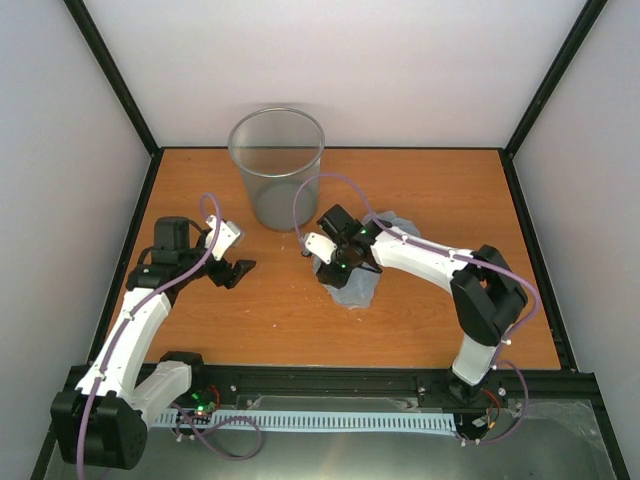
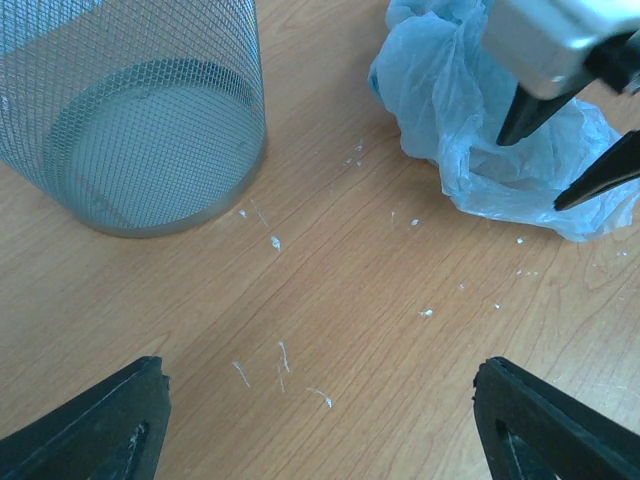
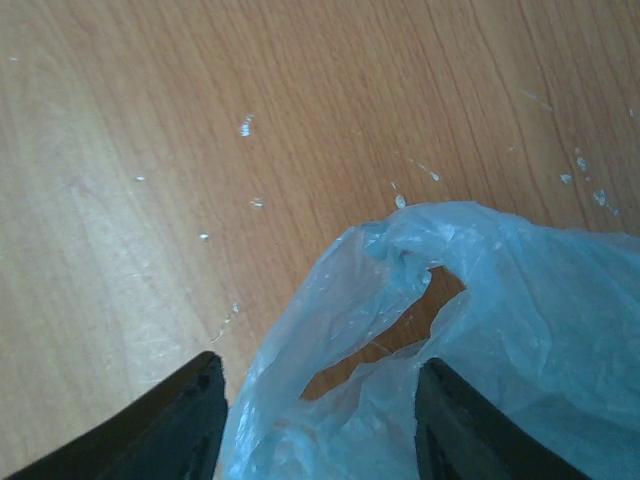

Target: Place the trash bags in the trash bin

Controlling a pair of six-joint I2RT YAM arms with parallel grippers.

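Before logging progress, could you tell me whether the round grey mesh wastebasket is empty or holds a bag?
Empty: the round grey mesh wastebasket shows a bare bottom; the crumpled pale blue plastic bag lies outside it.

Orange-brown wooden table [image 1: 250,320], pale walls [image 1: 350,60], black corner posts [image 1: 110,70]

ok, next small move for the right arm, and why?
Probably close the right gripper: its jaws stand open astride a fold of the crumpled pale-blue plastic bag, which lies on the table, not yet in the round grey mesh bin.
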